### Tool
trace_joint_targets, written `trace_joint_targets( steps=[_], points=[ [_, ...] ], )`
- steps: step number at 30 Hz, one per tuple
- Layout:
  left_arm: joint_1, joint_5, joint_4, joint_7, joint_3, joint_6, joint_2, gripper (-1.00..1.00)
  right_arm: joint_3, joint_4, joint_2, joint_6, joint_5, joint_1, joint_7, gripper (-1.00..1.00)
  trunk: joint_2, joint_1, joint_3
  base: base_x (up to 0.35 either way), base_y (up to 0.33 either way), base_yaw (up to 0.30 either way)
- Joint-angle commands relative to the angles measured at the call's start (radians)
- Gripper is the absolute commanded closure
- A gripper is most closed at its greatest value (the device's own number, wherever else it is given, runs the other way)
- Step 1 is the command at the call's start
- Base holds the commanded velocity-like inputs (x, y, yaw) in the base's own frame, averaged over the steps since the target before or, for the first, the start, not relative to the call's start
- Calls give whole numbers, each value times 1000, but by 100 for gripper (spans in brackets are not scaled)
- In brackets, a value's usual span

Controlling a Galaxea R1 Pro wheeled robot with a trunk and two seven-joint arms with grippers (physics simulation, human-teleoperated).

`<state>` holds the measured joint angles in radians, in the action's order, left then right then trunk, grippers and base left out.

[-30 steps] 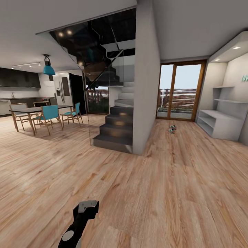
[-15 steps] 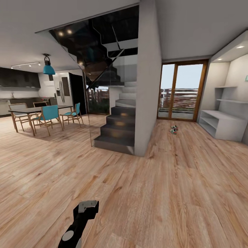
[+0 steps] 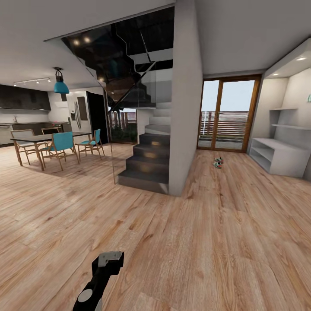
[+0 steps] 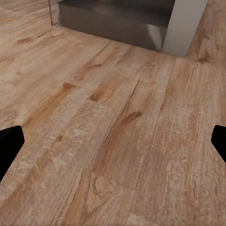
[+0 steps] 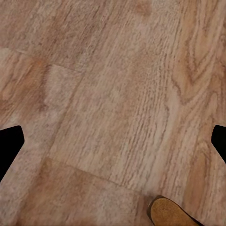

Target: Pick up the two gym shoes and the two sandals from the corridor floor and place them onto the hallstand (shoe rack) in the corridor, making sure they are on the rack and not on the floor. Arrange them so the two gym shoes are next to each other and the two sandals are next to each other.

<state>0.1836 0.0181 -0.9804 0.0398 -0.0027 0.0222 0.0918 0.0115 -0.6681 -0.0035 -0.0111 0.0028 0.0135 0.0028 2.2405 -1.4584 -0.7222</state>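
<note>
Wood-plank corridor floor [image 3: 224, 242] stretching ahead, with a small pair of gym shoes [image 3: 218, 163] lying far off near the glass door [image 3: 226, 115], well apart from the robot and short of the pale hallstand [image 3: 276, 156] standing against the right wall. Too small at this range to tell how the shoes lie or whether they touch. Tan rounded shape at the edge of the right wrist view, possibly a sandal [image 5: 173, 213] (hard to say from so little of it), resting on the floor close under that arm. Left end effector [image 4: 113, 141] spread wide, dark fingertips at both edges of its view and only bare planks between them, holding nothing; also seen low in the head view as a dark arm with a grey tip. Right end effector [image 5: 113, 141] likewise spread and empty above the floor. Step in hand judged to be the approach drive, nothing yet picked up. Best done by steering past the grey pillar [image 3: 185, 99] and staircase [image 3: 147, 164] with room to spare, keeping both arms tucked, and stopping short of the shoes so that they stay within reach rather than under the base.
</note>
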Motion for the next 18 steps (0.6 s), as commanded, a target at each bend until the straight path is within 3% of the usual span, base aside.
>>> trace_joint_targets(
  steps=[1,18],
  points=[
    [0,2,0,3,0,2,0,-100,1,-1,0,-1,0,0,0,-100,0,0,-1,0,0,0],
    [0,2,0,3,0,2,1,-100,2,-1,-1,-1,0,0,0,-100,0,0,-1,93,38,0]
  ],
)
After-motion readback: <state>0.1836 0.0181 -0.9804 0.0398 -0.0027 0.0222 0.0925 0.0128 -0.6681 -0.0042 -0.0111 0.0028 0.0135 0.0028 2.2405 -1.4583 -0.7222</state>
